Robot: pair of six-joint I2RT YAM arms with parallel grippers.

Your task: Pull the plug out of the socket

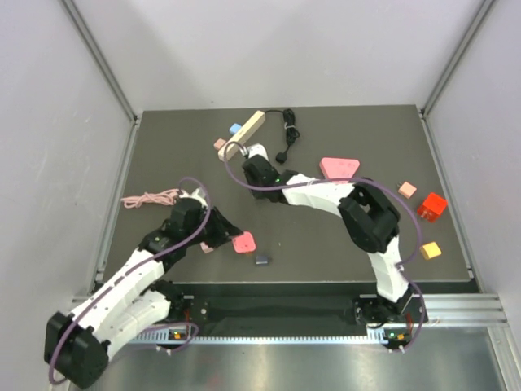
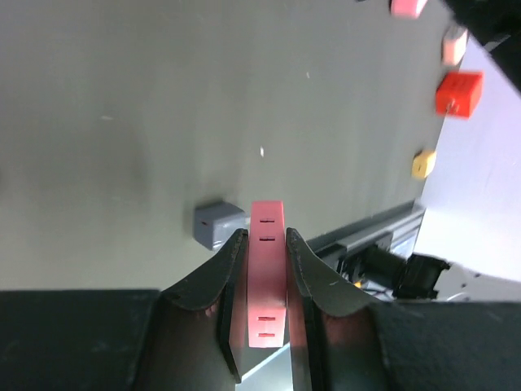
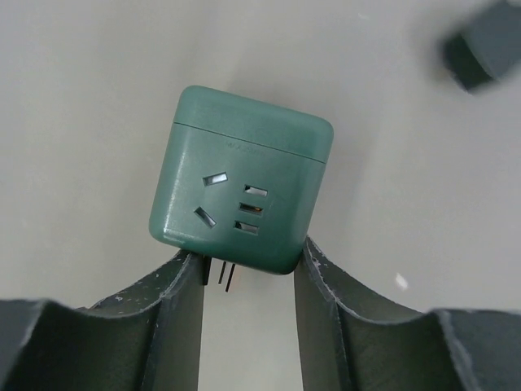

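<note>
Under both arms, a dark grey bench [image 1: 163, 130]. Far side, left of centre: right pincer [image 3: 248, 265] set against the lower corners of a green plastic socket cube [image 3: 244, 191], seemingly gripping it, socket face toward the wrist camera. Lies straight ahead of that pincer, between its fingers, so clearly the nearer arm for the pull. Near edge, well apart: left pincer [image 2: 264, 240] closed tight on a flat pink plastic block with slots [image 2: 267, 277], long axis running along the fingers; just beside, a small grey cube [image 2: 216, 224]. Beneath the cube, by the left finger, thin metal prongs [image 3: 224, 275] showing bare; probably calls for a pull along their line, away from whatever seats them, not visible here
</note>
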